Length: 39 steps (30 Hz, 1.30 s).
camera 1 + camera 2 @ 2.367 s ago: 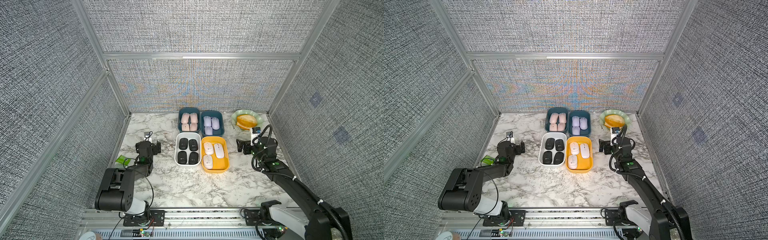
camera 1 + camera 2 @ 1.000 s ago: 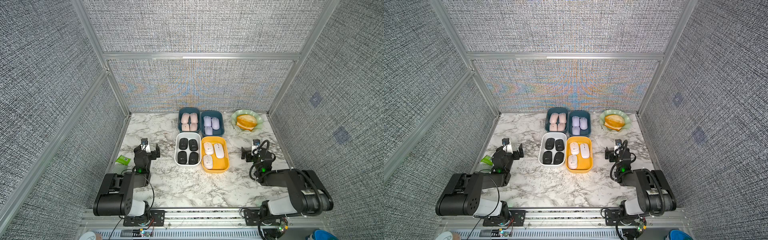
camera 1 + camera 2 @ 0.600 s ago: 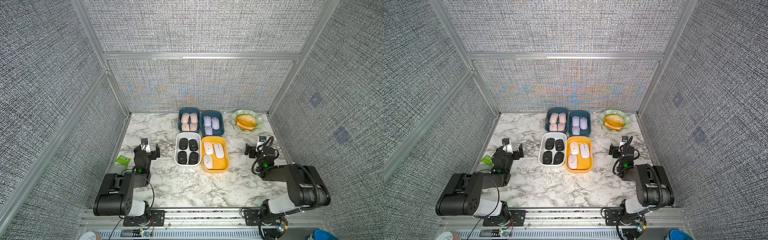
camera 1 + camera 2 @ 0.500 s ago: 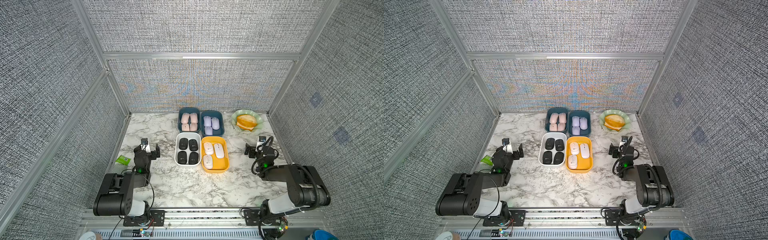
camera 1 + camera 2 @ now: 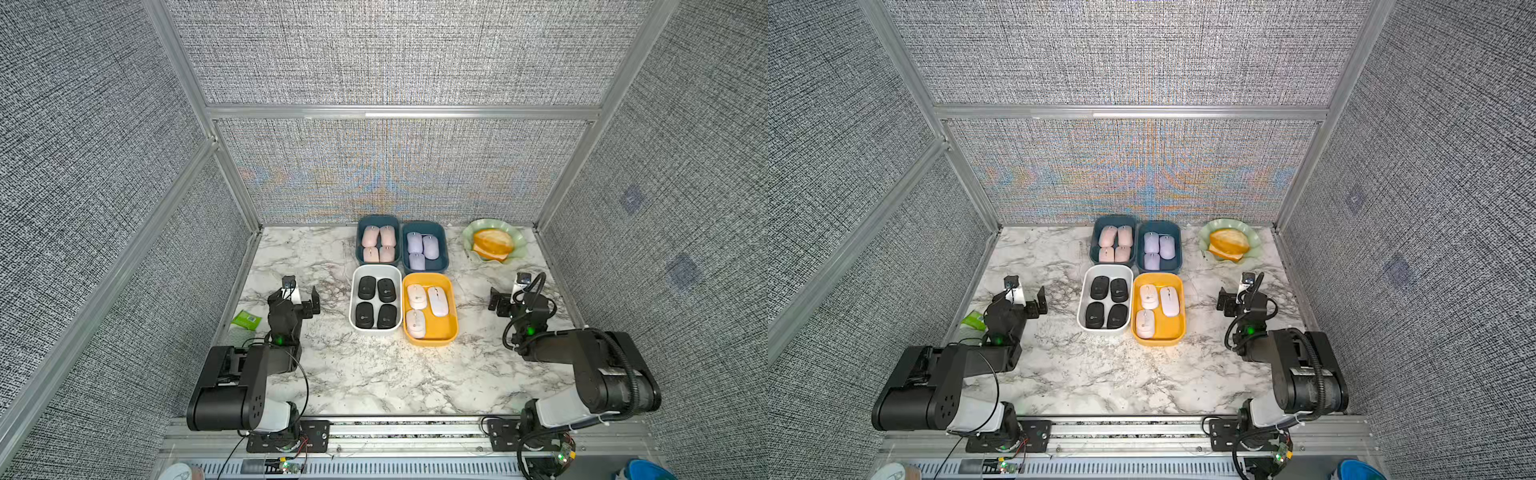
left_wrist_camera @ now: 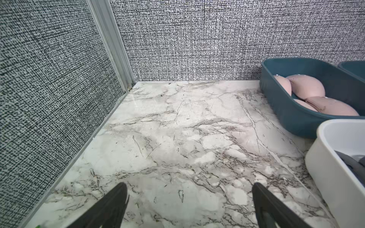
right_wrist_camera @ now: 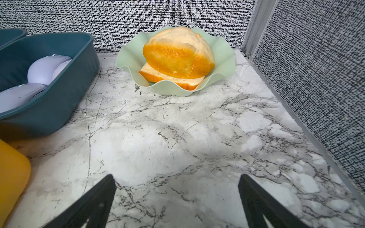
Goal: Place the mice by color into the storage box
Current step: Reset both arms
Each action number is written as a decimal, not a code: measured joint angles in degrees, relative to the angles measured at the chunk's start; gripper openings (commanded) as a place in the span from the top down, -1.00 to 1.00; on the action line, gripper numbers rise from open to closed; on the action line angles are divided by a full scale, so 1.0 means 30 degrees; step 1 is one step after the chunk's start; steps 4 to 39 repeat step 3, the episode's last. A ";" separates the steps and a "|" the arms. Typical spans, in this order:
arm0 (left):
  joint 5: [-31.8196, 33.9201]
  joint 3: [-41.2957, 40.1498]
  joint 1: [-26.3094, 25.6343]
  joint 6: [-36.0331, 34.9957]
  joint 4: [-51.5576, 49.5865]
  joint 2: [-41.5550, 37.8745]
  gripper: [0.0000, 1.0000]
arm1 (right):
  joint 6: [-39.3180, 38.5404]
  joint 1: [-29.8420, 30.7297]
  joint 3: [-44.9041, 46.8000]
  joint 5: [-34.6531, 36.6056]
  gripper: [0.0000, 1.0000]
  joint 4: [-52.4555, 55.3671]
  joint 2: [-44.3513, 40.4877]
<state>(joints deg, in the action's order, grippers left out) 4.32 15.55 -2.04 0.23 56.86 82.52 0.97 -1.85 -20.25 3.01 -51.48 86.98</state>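
The mice lie sorted in four bins of the storage box (image 5: 358,266) at mid-table. Pink mice (image 5: 378,243) fill one teal bin and lilac mice (image 5: 420,249) the other. Black mice (image 5: 376,303) sit in the white bin, white mice (image 5: 424,305) in the yellow one. My left gripper (image 5: 301,293) hovers low, left of the white bin, open and empty over bare marble (image 6: 189,184). The right gripper (image 5: 508,291) stands open right of the yellow bin, with nothing between its fingers (image 7: 176,176).
A pale green wavy dish (image 5: 515,239) with an orange-yellow bread roll (image 5: 492,243) stands at the back right, just ahead of the right gripper. A green packet (image 5: 246,320) lies by the left wall. Grey walls enclose three sides.
The right arm has come down and folded low. In the last second the right gripper shifted slightly rightward, then held still. The left arm has moved only slightly.
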 measured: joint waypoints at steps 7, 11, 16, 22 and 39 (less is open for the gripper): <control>0.0000 -0.0007 0.0000 0.0000 -0.0036 0.0029 -0.98 | 0.0000 0.0000 0.0000 0.0036 -0.99 0.0044 0.0000; 0.0000 -0.0007 0.0000 0.0000 -0.0036 0.0029 -0.98 | 0.0000 0.0000 0.0000 0.0036 -0.99 0.0044 0.0000; 0.0000 -0.0007 0.0000 0.0000 -0.0036 0.0029 -0.98 | 0.0000 0.0000 0.0000 0.0036 -0.99 0.0044 0.0000; 0.0000 -0.0007 0.0000 0.0000 -0.0036 0.0029 -0.98 | 0.0000 0.0000 0.0000 0.0036 -0.99 0.0044 0.0000; 0.0000 -0.0007 0.0000 0.0000 -0.0036 0.0029 -0.98 | 0.0000 0.0000 0.0000 0.0036 -0.99 0.0044 0.0000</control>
